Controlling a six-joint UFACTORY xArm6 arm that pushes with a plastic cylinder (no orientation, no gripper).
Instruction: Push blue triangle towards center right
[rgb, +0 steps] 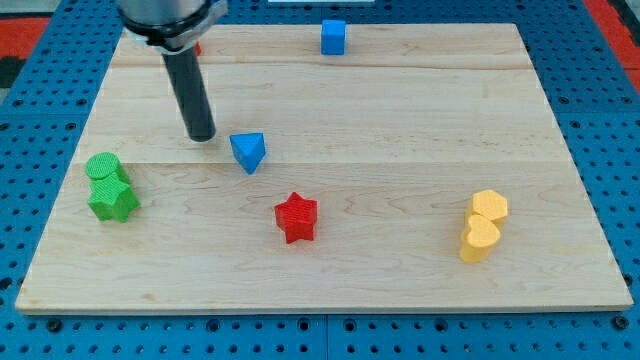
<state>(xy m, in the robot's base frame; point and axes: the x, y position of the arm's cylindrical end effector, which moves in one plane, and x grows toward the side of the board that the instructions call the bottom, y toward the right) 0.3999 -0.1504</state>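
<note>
Pale wooden boards make up the counter (400, 100), which rests on a blue pegboard. I have no jaws to hold apart or together, only a dark rod, and my tip (203, 136) stands just to the view's left of the blue triangle (248, 152), close but with a sliver of wood showing between, so I judge there is no contact yet. The triangle lies left of the middle, well apart from the centre right, so nearly the whole push is still to do. A red star (296, 217) sits below and right of it, near the route. A blue cube (334, 36) stands at the top edge, green blocks (110, 188) at the left, yellow blocks (483, 226) at the lower right.
</note>
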